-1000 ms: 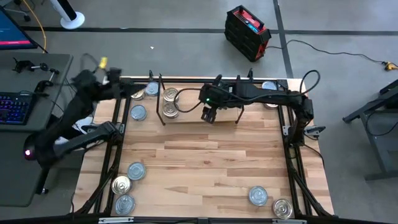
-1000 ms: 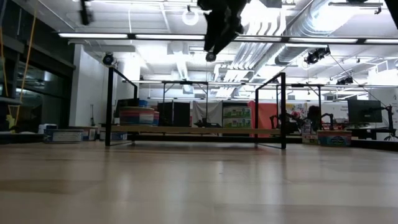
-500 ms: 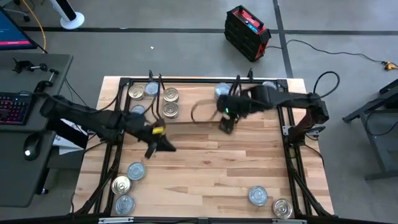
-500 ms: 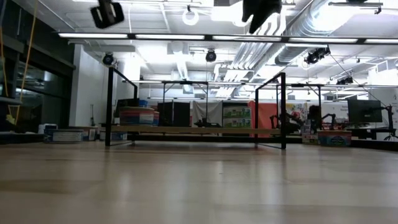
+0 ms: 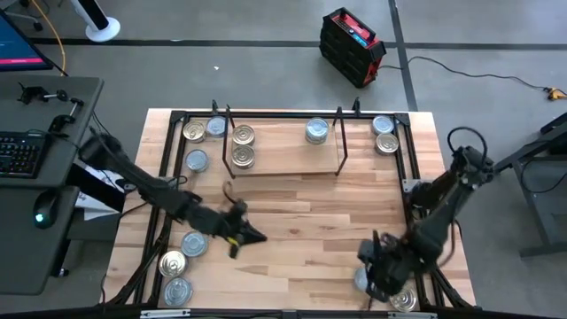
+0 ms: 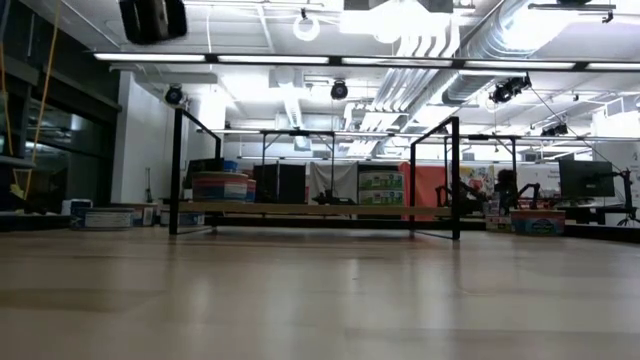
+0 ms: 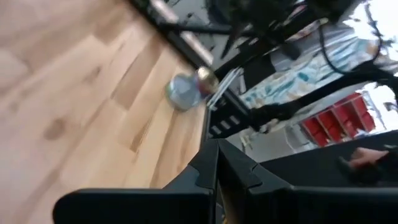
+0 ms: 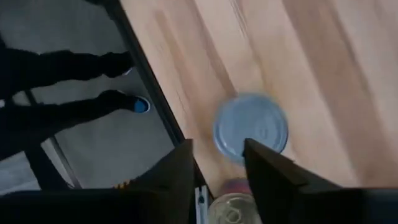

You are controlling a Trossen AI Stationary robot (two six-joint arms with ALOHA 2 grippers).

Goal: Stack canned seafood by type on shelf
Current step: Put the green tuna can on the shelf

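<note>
— Nearest edge, right side?
— Right gripper [image 5: 376, 273], low over the tabletop [image 5: 301, 221]. Fingers [image 8: 268, 167] spread, nothing between. Just past the tips, a silver-blue tin [image 8: 250, 127] lying flat; beside it, toward the corner, a gold tin [image 5: 403, 297].
— Near left corner?
— Three more, bunched close: blue-lidded tin [image 5: 193, 244], gold-lidded tin [image 5: 173, 263], silver tin [image 5: 178, 290] nearest the edge.
— And just beside those?
— Left gripper [image 5: 246, 235], over bare wood, toward the table's middle from the bunch. Fingers [image 7: 208, 171] pressed together, holding nothing.
— Farther back?
— The shelf [image 5: 283, 159], toward the far edge, black brackets at both ends. On the board, two gold-topped tins [image 5: 244, 146] by the left bracket, one blue-topped tin [image 5: 316, 131] by the right.
— Off the board?
— Left of it, a gold one [image 5: 195, 131] touching a silver-blue one [image 5: 215, 127], and a lone blue tin [image 5: 197, 161] nearer. Right of it, a far blue tin [image 5: 383, 125] touching a far gold tin [image 5: 386, 142].
</note>
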